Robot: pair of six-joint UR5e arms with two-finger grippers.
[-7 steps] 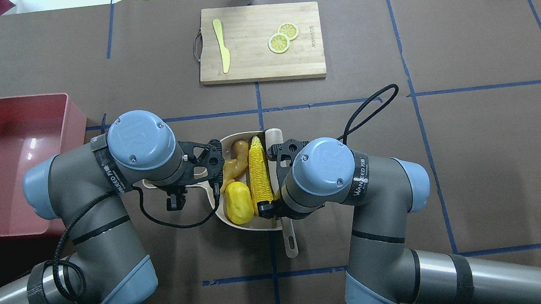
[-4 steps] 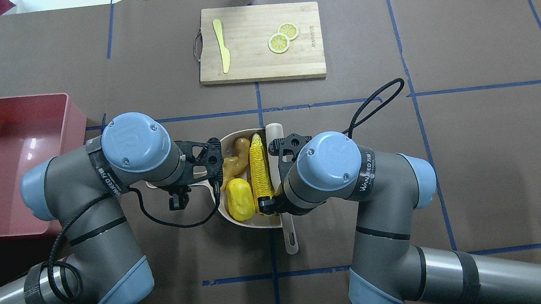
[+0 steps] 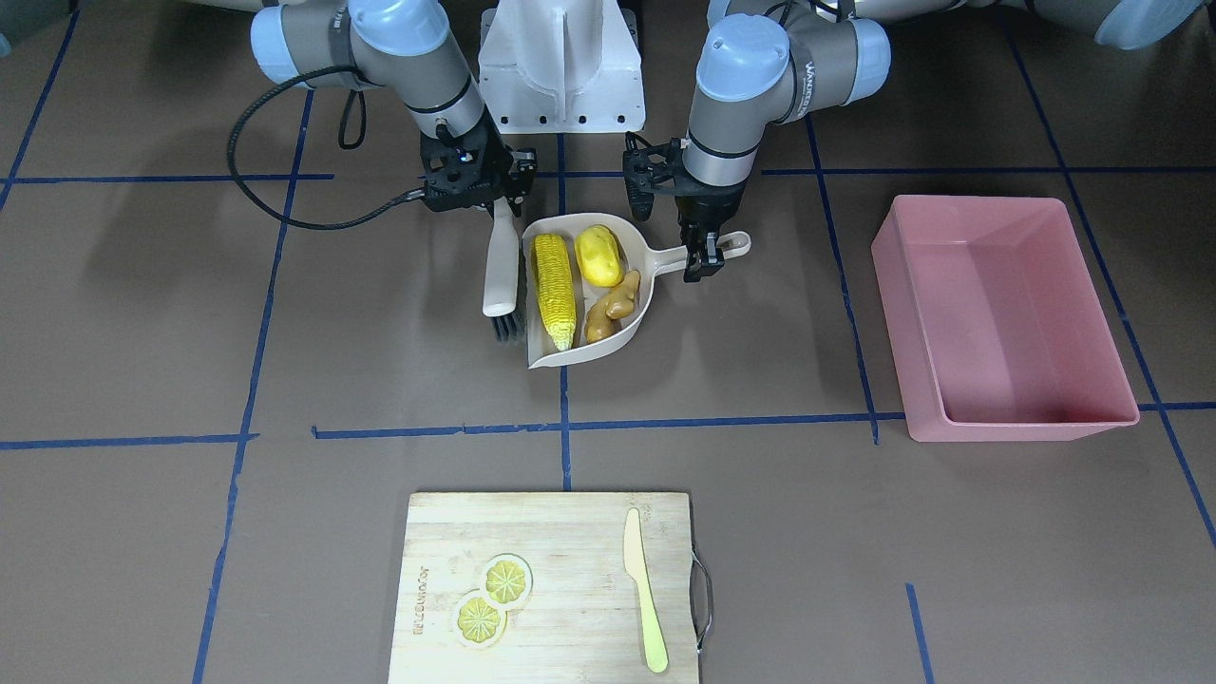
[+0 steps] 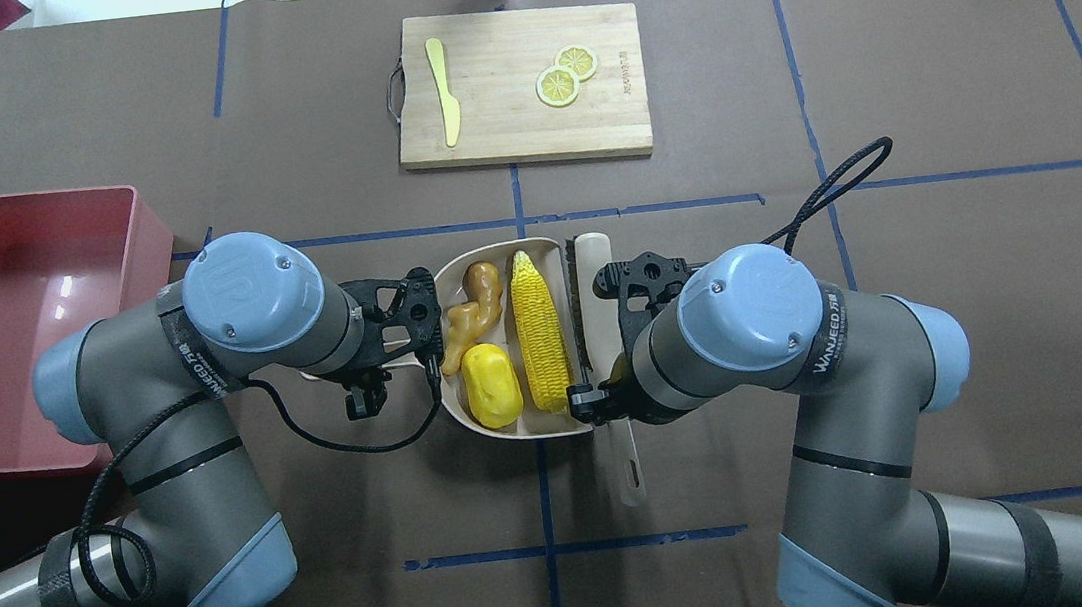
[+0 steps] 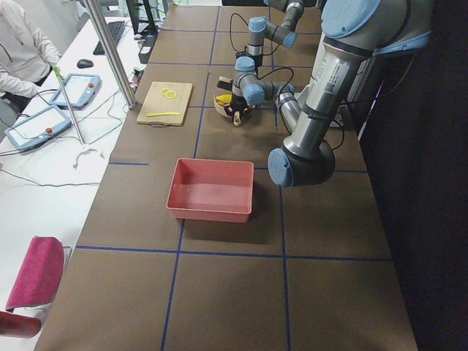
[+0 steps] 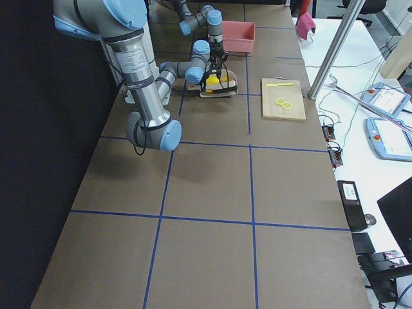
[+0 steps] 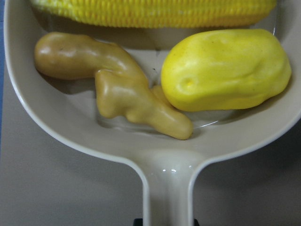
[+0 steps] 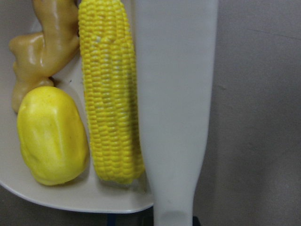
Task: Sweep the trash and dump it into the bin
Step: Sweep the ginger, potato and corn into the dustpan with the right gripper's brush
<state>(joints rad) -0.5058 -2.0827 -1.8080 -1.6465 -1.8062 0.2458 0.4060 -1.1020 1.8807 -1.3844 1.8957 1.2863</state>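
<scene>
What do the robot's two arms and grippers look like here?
Both the left arm and right arm are grey tubes with pale blue rounded joint caps and black wrist bands with white lettering. The left gripper and right gripper are black, skeletal, two-fingered. A black cable loops along each arm.

Corn (image 4: 541, 329), potato (image 4: 494, 398) and ginger (image 4: 472, 313) lie in dustpan (image 4: 522, 430).

The brown table (image 3: 855, 570) carries a pink bin (image 3: 997, 313) and cutting board (image 3: 570, 608).
</scene>
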